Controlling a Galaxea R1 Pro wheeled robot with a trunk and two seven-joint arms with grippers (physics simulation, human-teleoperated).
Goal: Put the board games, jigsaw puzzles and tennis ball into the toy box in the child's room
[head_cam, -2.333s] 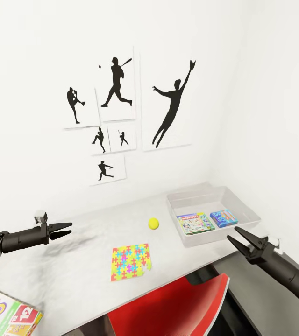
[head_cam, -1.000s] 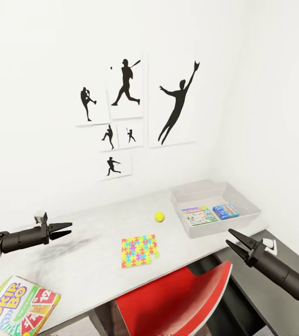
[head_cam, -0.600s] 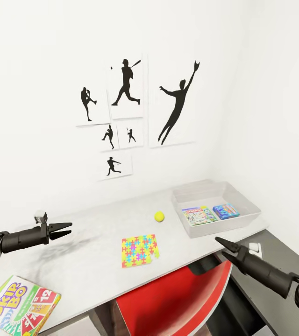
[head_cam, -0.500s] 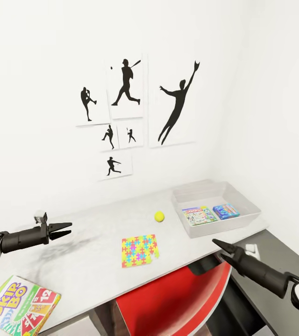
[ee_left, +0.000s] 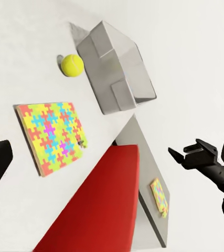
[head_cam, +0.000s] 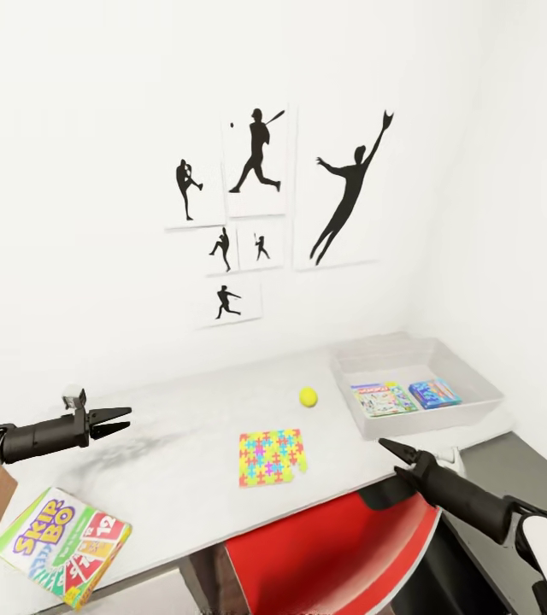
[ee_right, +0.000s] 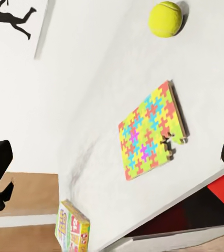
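Both grippers are empty with fingers apart: the left gripper (head_cam: 122, 420) hovers at mid-left, the right gripper (head_cam: 391, 450) at lower right, near the table (head_cam: 179, 427) edge. The jigsaw puzzle (head_cam: 273, 456) lies centre-frame, the tennis ball (head_cam: 308, 396) just above, the toy box (head_cam: 470, 412) right. Likely next: reach and pinch the puzzle's edge.

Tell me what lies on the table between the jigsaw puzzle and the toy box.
The tennis ball, in the head view, between jigsaw puzzle and toy box; otherwise bare table.
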